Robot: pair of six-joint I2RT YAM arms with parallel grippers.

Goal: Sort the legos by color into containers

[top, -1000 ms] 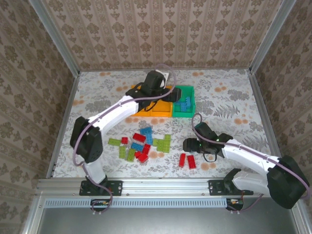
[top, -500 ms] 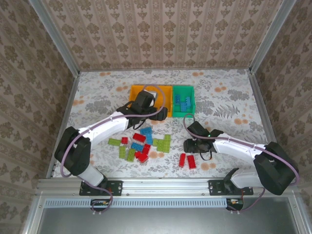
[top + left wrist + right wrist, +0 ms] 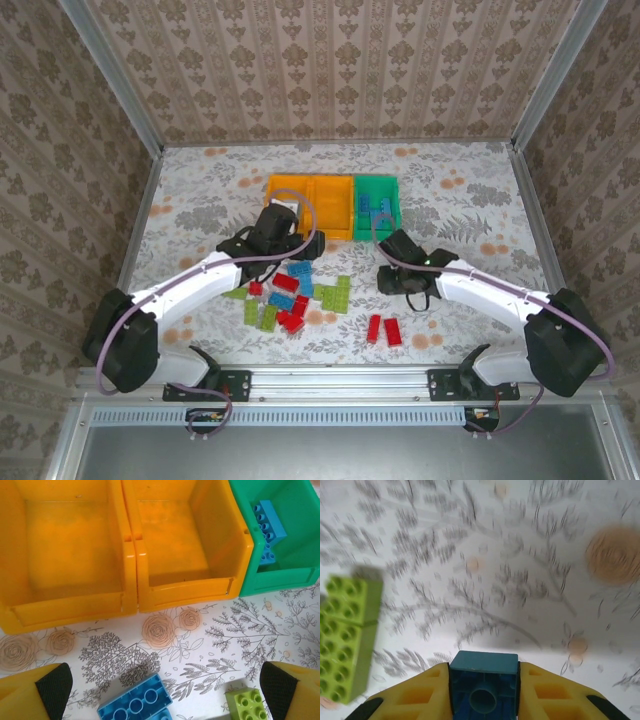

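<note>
right wrist view: right gripper [image 3: 483, 676] clamps a blue lego [image 3: 483, 694] by its smooth side walls, a likely light, rigid, slippery brick; left gripper [image 3: 165, 686] gapes wide.

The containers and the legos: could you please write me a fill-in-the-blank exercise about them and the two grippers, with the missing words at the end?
1. The lego clamped in the right gripper is ____ in colour.
2. Both orange containers are ____.
3. Seen from the top camera, the teal-green container stands at the ____ end of the row.
4. The left gripper hangs over the table in front of the containers with its jaws ____.

Missing words: blue; empty; right; open.
</note>
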